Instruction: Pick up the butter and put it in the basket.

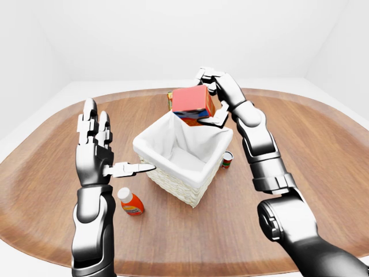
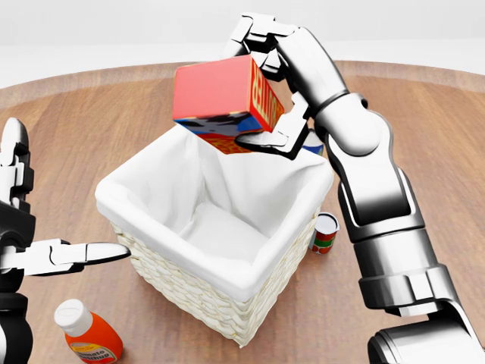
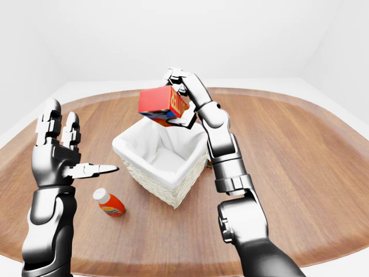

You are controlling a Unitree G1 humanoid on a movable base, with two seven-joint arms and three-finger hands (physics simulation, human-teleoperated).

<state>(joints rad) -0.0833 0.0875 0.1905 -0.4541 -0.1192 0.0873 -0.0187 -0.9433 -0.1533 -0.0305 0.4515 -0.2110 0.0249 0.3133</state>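
Butter (image 2: 220, 102) box, tilted, held above far rim of basket (image 2: 227, 277); right robot hand (image 2: 265, 91) grasping it across opposite faces. Left robot hand (image 1: 95, 147) spread, empty. Judged light, stiff carton, smooth sides; broad faces grip best.

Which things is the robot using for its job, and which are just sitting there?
For the job: butter box, held in the right hand; white-lined basket.

Just sitting there: tomato sauce bottle, small can, second can, left hand, open.
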